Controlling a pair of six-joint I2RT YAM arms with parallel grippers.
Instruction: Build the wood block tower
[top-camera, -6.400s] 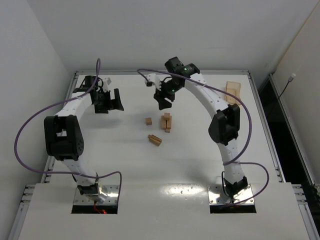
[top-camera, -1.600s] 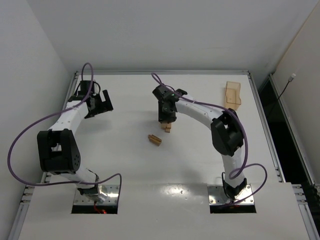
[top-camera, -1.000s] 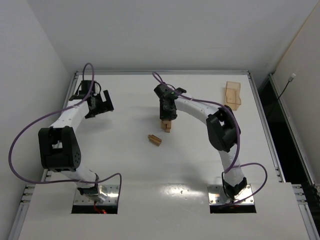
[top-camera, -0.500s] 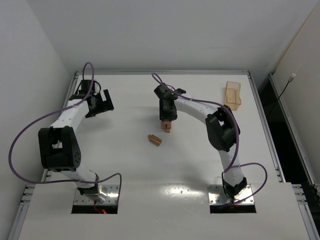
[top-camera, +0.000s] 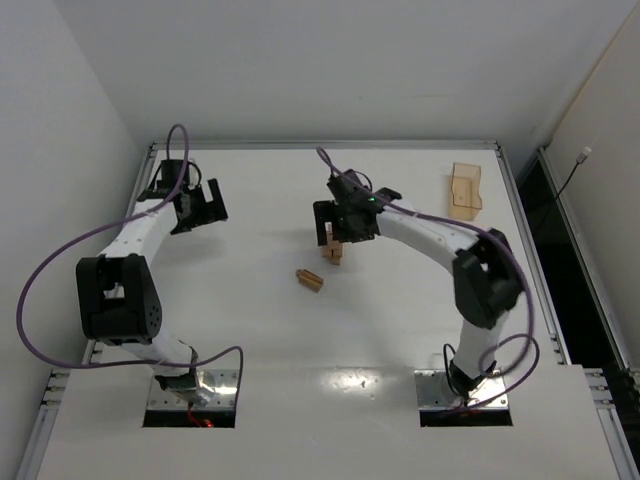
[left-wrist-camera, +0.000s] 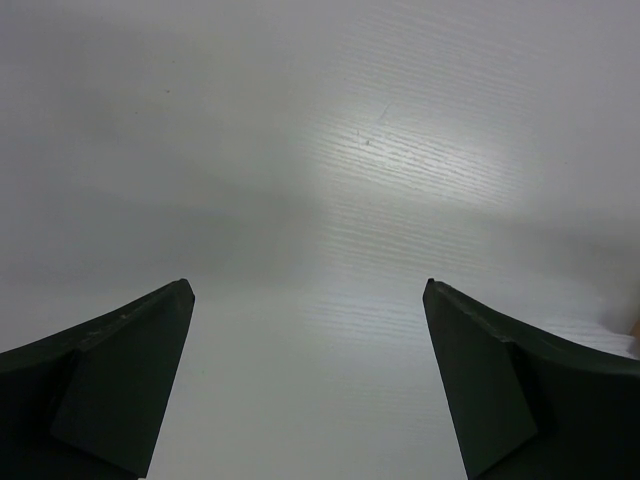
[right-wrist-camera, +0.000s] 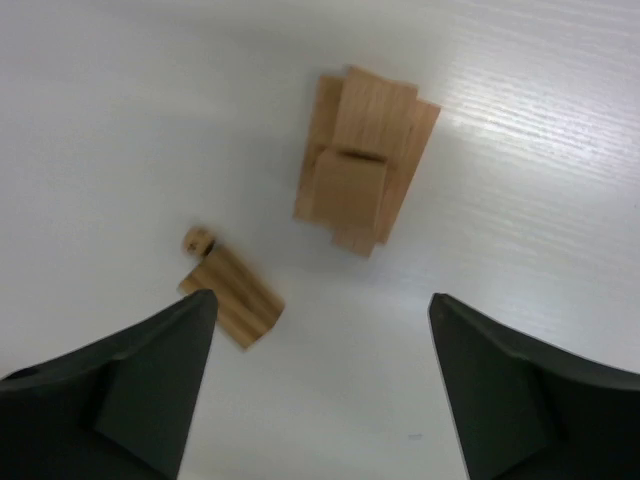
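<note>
The wood block tower (top-camera: 333, 245) is a small stack of light-tan blocks at the table's middle; from the right wrist view (right-wrist-camera: 362, 160) a cube sits on top of crossed bars. A loose wooden piece (top-camera: 310, 279) lies in front-left of it, also in the right wrist view (right-wrist-camera: 232, 298), with a small round peg (right-wrist-camera: 199, 240) beside it. My right gripper (top-camera: 340, 222) hovers open and empty just behind the tower (right-wrist-camera: 320, 305). My left gripper (top-camera: 203, 208) is open and empty at the far left, over bare table (left-wrist-camera: 308, 290).
A flat shallow light-wood tray (top-camera: 465, 189) lies at the back right of the white table (top-camera: 250, 330). A purple cable loops off each arm. Raised rails edge the table at left and right.
My right gripper, which was down on the tower's top, has let go and lifted away toward the right, leaving the block on the stack. The left arm has moved a little.
</note>
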